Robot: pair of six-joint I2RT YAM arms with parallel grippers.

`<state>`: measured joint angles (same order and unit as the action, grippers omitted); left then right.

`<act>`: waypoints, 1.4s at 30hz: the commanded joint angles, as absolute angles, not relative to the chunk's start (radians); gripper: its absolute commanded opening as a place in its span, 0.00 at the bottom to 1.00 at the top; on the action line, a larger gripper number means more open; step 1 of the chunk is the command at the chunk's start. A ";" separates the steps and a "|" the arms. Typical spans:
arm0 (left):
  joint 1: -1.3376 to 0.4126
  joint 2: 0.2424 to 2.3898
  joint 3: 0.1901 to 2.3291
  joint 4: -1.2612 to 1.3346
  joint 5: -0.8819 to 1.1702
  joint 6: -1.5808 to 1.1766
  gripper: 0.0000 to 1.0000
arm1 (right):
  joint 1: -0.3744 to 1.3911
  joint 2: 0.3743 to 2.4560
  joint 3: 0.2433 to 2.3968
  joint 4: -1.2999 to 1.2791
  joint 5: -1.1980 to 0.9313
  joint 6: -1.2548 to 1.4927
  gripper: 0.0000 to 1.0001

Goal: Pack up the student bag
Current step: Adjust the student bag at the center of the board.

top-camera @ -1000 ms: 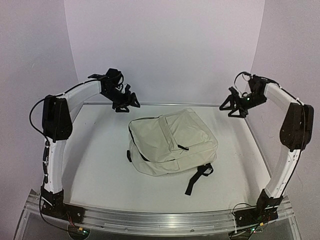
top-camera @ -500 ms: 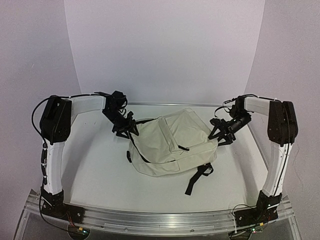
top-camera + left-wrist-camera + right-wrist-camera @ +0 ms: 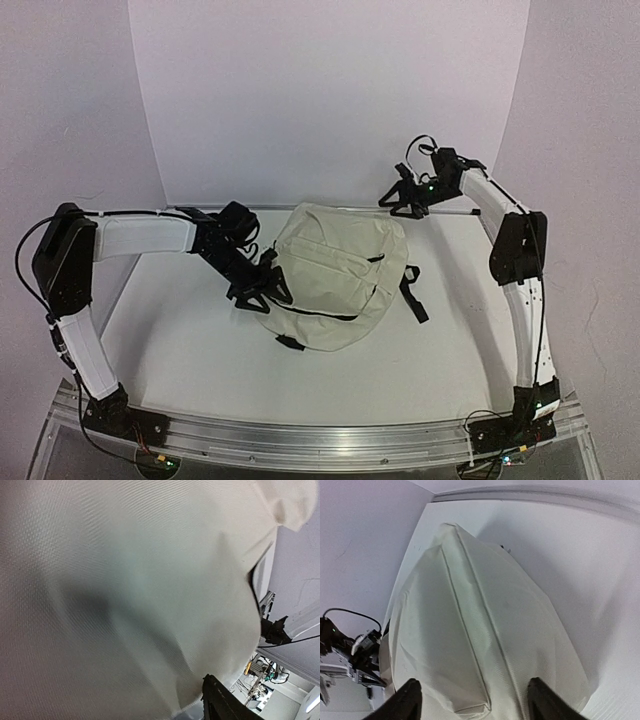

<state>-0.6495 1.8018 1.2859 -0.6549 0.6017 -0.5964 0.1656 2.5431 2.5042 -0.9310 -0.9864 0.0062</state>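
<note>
Over the middle of the surface (image 3: 180,340), in the top view, the student bag (image 3: 335,275) has turned since a second ago. Then it lay flat with its front pocket up and a black strap trailing toward the near edge; now it is swung round and bunched higher, with the strap (image 3: 412,295) hanging at its right side. The left end effector (image 3: 262,290), which a second ago hung clear near the back wall (image 3: 330,100), is now down against the bag's left flank. From here I cannot tell whether it is spread or pinching cloth. The right end effector (image 3: 398,200) dipped to the bag's right side and has risen again, and it now sits above the far right corner, apart from the bag. I read this as turning the bag to reach its opening; nothing to pack shows anywhere. Bare surface lies near and left of the bag, while its far edge sits close to the back wall. In the left wrist view, cream bag fabric (image 3: 125,590) fills nearly everything. One dark finger (image 3: 220,700) shows just beside it and the other is hidden, so the grip stays uncertain. In the right wrist view, the right end effector (image 3: 474,692) has its fingers (image 3: 407,702) spread wide with nothing held. The bag (image 3: 470,630) lies below them, and open surface (image 3: 580,580) runs right up to the wall seam.
</note>
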 commanded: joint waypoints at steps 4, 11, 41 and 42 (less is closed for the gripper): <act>-0.499 1.668 1.386 -0.548 0.500 -0.661 0.73 | 0.085 2.254 2.212 -0.777 -0.938 0.132 0.93; -0.415 1.889 1.611 -0.647 0.404 -0.551 0.79 | 0.100 1.964 1.643 -0.794 -1.001 0.105 0.98; -0.644 1.745 1.377 -0.471 0.496 -0.673 0.83 | 0.264 2.118 1.890 -0.804 -1.106 0.064 0.98; -0.639 1.730 1.366 -0.471 0.488 -0.677 0.83 | 0.257 2.094 1.864 -0.804 -1.097 0.055 0.98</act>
